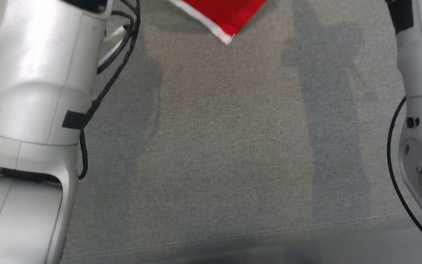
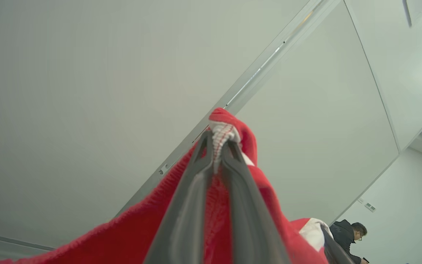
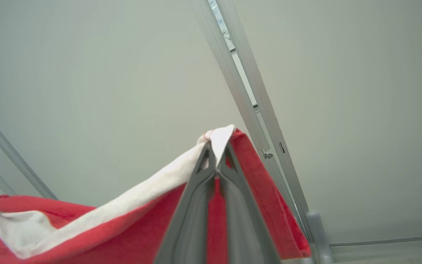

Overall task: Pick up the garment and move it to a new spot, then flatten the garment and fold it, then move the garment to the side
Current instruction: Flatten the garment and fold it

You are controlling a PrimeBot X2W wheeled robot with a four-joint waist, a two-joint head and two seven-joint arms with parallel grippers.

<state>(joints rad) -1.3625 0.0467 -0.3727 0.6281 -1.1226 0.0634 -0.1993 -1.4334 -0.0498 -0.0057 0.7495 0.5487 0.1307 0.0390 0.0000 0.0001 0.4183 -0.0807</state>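
Pinching red garment [image 2: 130,234], left jaws and right jaws closed on its edges (body mostly cut off).

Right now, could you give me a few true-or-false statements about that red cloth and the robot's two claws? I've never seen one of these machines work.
1. The left gripper is shut on the red garment with white trim. True.
2. The right gripper hangs open and empty. False: it is shut on the garment's white edge.
3. The garment lies folded flat on the grey woven fabric surface. False: both grippers hold it lifted, and one corner hangs at the head view's top edge.
4. A person in dark clothing appears in the left wrist view. True.
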